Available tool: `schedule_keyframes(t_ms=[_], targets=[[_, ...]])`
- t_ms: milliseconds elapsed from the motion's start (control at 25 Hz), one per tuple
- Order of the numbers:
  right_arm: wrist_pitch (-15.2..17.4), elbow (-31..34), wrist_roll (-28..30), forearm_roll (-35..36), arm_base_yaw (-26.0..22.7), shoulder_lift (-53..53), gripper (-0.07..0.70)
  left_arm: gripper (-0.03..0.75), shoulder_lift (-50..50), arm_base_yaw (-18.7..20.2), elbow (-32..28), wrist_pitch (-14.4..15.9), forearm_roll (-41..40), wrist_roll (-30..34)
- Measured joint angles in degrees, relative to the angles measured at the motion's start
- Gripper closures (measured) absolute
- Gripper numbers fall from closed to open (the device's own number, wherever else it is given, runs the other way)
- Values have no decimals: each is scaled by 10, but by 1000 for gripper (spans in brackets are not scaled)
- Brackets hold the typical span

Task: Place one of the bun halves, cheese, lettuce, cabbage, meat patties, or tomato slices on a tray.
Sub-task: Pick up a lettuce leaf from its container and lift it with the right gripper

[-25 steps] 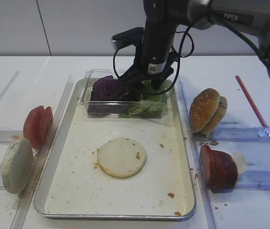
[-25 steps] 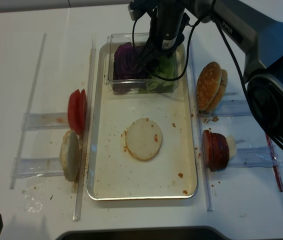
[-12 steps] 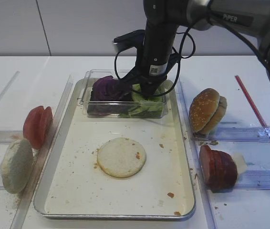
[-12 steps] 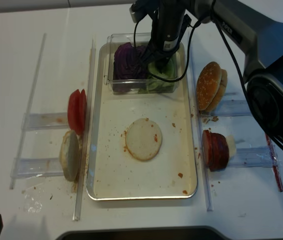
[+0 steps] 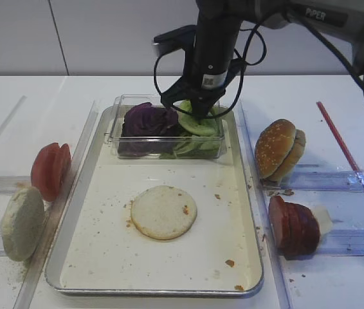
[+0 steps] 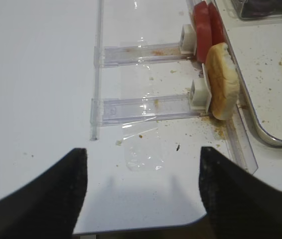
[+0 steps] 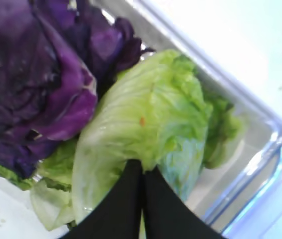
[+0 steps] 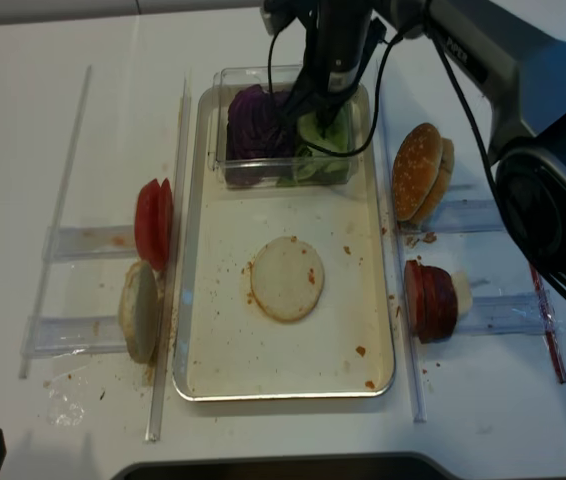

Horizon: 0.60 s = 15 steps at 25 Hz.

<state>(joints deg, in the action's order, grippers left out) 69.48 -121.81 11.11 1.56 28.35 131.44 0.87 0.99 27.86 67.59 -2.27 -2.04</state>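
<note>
Down in the box (image 5: 169, 132) is my right hand (image 5: 193, 111), jaws now pinched tight on the lettuce (image 7: 146, 129), which lies just beside the cabbage (image 5: 145, 120). Next I judge: carry it to the tray (image 5: 105, 257).

You have open cream floor on the shallow silver metal tray (image 5: 246, 212) all around the flat pale bun disc (image 5: 164, 212). At its far end the small clear plastic box (image 5: 121, 145) blocks passage.
</note>
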Motion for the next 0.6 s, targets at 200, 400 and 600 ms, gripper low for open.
schedule_keyframes(t_ms=[200,400,600], targets=[[11,-40,-8,1,0,-6,619,277,0,0,0,0,0,0],[15,-53,-10,10,0,-12,619,277,0,0,0,0,0,0],[17,-53,-10,26,0,-38,620,277,0,0,0,0,0,0]])
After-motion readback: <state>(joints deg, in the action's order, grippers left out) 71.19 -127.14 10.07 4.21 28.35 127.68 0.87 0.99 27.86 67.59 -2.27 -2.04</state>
